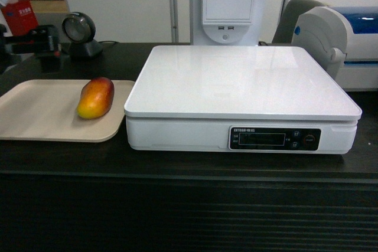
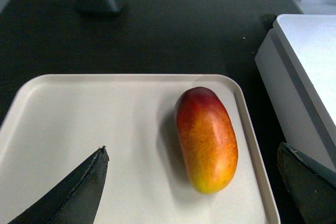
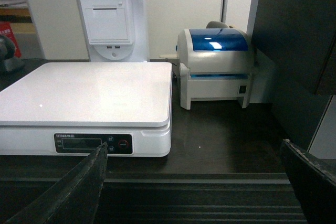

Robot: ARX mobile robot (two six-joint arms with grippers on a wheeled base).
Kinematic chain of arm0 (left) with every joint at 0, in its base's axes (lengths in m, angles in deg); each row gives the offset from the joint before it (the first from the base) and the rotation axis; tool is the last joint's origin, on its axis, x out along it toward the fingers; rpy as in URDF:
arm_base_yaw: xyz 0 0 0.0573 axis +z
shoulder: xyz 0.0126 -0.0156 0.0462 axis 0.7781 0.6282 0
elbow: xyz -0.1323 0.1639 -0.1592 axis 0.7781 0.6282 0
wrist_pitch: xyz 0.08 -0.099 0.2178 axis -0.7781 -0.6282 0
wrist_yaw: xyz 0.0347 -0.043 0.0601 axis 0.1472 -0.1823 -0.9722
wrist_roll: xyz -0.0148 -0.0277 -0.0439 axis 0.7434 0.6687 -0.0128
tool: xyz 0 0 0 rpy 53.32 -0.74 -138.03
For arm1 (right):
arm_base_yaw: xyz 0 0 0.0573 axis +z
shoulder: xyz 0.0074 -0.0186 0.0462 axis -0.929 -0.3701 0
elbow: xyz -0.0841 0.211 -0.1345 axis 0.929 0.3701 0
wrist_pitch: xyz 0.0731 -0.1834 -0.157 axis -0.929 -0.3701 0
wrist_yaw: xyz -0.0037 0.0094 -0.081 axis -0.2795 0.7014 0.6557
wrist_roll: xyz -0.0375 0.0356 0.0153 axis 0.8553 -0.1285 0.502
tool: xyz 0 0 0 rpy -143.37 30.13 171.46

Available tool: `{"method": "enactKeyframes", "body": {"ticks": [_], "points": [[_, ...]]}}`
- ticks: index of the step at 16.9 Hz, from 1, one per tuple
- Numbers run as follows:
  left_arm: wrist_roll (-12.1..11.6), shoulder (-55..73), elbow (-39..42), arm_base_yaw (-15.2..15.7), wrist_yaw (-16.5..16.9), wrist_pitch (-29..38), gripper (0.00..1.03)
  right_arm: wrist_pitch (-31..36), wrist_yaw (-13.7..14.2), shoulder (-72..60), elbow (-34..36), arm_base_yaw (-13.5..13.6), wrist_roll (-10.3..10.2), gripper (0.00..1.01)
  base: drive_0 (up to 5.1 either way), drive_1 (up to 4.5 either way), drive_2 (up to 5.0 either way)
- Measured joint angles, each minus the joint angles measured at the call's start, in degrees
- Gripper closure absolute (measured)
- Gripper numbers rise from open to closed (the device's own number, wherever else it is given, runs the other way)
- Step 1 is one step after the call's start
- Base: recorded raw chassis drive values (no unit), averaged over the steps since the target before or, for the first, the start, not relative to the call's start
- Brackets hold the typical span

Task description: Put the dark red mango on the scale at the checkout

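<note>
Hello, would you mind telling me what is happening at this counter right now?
Nothing is being held yet. The dark red mango lies on its side on a beige tray, to the left of the white scale on the dark checkout counter. The left hand hangs open above the tray with the mango to its right, not touching it. The right hand is open too, in front of the scale, whose platform is bare.

No legible text on scale (image 1: 242,81).

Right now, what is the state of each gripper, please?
Left gripper: open, holding nothing, to the left of the dark red mango on the tray.
Right gripper: open, empty, facing the scale.
</note>
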State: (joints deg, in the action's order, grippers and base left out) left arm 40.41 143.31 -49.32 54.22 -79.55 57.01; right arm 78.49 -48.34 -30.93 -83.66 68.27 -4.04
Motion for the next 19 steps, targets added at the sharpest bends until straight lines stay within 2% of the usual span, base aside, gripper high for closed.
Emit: {"method": "enactKeyframes", "body": {"ticks": [3,7,12,15,19], "points": [[-0.7,10.2,-12.6,-1.8,-1.0,-7.6,0.05,0.0,0.0,0.0,0.0,0.0,0.0,0.03,0.0,0.0,0.0],[-1.0,21.1,-26.4,-2.3,-1.7,-15.6,0.05,0.0,0.0,0.0,0.0,0.0,0.0,0.03,0.0,0.0,0.0],[-1.0,25.7,-35.2,-2.4,-1.7,-22.9,0.05,0.0,0.0,0.0,0.0,0.0,0.0,0.03,0.0,0.0,0.0],[0.2,27.5,-36.8,-3.2,-0.8,-25.6,0.05,0.0,0.0,0.0,0.0,0.0,0.0,0.03,0.0,0.0,0.0],[0.3,29.6,-38.5,-3.8,-0.9,-28.9,0.05,0.0,0.0,0.0,0.0,0.0,0.0,0.03,0.0,0.0,0.0]]}}
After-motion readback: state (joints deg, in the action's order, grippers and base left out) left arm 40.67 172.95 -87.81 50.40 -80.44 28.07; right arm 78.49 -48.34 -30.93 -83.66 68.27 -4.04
